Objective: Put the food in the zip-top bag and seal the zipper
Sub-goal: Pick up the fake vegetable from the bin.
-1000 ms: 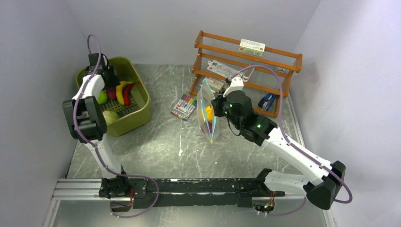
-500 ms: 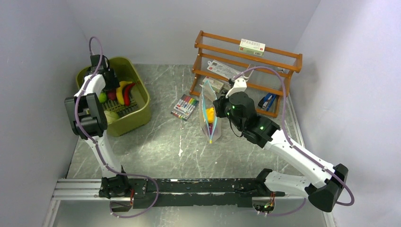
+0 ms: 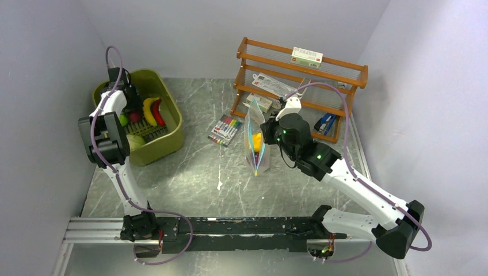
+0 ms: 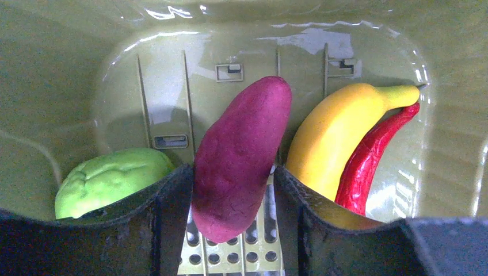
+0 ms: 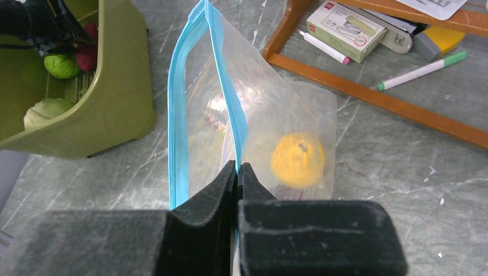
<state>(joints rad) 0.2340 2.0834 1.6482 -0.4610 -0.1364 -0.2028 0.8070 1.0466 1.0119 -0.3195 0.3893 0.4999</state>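
Note:
In the left wrist view the purple-red food piece [image 4: 241, 149] lies on the tub's perforated floor between my left gripper's [image 4: 233, 172] fingers, which are not yet closed on it. A green piece [image 4: 109, 178] is on its left, the yellow banana [image 4: 334, 135] and red chili [image 4: 374, 155] on its right. A pale green piece [image 3: 135, 141] lies nearer in the tub. My right gripper [image 5: 237, 167] is shut on the teal-blue zipper [image 5: 175, 115] edge of the zip-top bag [image 3: 256, 144], holding it upright with the mouth gaping. An orange-yellow piece [image 5: 296, 160] sits inside.
The olive-green tub [image 3: 172, 123] stands at the back left against the wall. A pack of coloured markers [image 3: 225, 129] lies between tub and bag. A wooden rack [image 3: 299, 75] with a box, pens and a blue stapler [image 3: 325, 123] stands behind the bag.
My left gripper's jaws have narrowed around the purple-red piece inside the tub. The right arm still holds the bag upright.

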